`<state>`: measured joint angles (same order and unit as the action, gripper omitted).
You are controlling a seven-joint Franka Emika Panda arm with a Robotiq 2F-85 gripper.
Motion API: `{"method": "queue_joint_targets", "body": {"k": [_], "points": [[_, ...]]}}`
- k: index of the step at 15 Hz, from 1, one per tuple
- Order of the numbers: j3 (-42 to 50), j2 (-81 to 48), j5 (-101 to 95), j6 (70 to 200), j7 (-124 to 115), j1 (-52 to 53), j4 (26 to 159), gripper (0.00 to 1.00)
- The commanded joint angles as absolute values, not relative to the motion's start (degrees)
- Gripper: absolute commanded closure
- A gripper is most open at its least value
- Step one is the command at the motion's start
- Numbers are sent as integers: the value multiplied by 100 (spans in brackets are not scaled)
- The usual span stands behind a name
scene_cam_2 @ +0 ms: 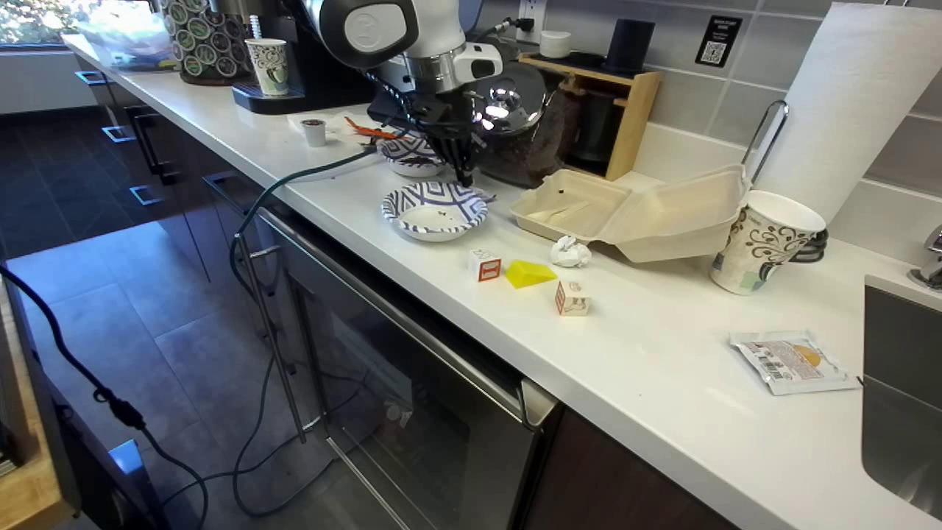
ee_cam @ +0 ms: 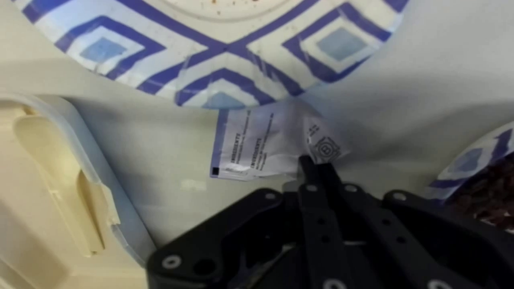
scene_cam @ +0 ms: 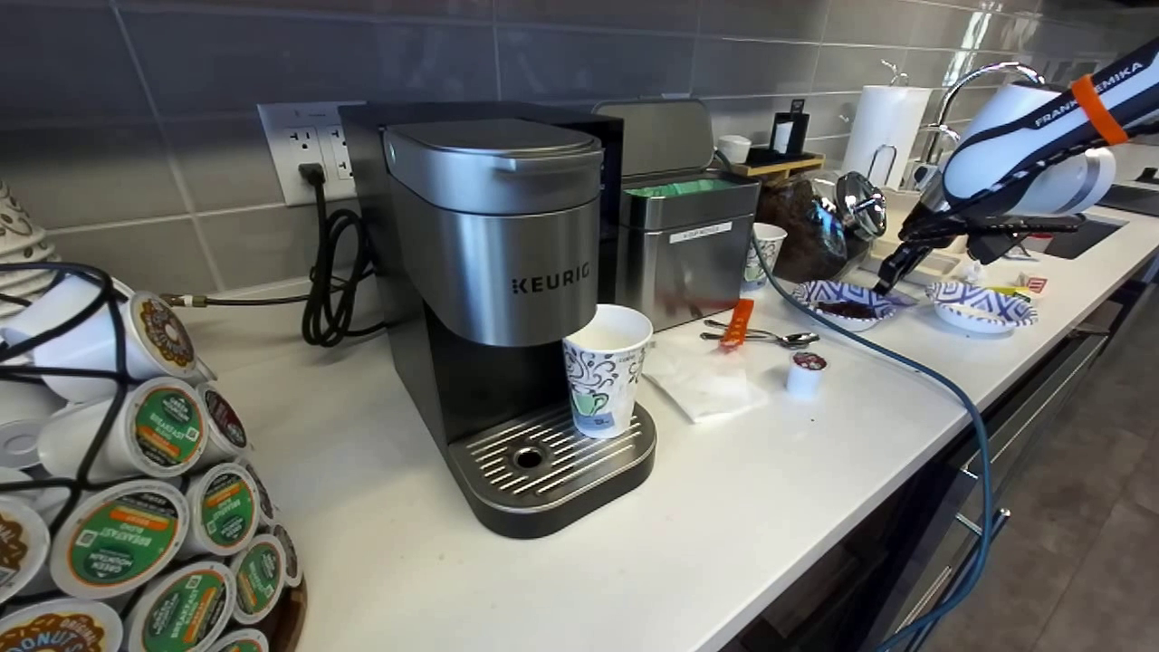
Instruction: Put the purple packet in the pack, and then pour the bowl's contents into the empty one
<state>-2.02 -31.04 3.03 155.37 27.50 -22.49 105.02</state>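
Note:
The purple packet (ee_cam: pixel 261 144), white with a purple edge, is pinched at one side by my gripper (ee_cam: pixel 316 160), whose fingertips are together. In an exterior view a sliver of it (scene_cam_2: pixel 482 195) shows behind the empty one. I cannot tell whether it touches the counter. The empty one (scene_cam_2: pixel 434 213), wide and blue-and-white with a few crumbs, overlaps the packet in the wrist view (ee_cam: pixel 225 48). The bowl (scene_cam: pixel 826 292), smaller with dark contents, stands beside my gripper (scene_cam: pixel 882 290), and its edge shows in the wrist view (ee_cam: pixel 466 164). The pack appears to be the open beige takeout box (scene_cam_2: pixel 567 206).
A blue cable (scene_cam: pixel 905 358) crosses in front of the bowl. A glass jar (scene_cam_2: pixel 515 147) stands behind my gripper. Small blocks (scene_cam_2: pixel 484 265), a yellow piece (scene_cam_2: pixel 530 274), crumpled paper (scene_cam_2: pixel 570 252) and a paper cup (scene_cam_2: pixel 762 239) stand near the box. A wooden spoon (ee_cam: pixel 56 180) lies inside it.

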Motion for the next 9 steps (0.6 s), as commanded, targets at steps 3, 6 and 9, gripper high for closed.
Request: {"method": "queue_joint_targets", "body": {"k": [3,6,9], "points": [[-350,-2750,570,15960,2989,-2484,10887,99],[-703,-2391,938,16642,3294,-2880,11269,99],[-1576,-2201,1711,17219,3902,-3626,11467,99]]}}
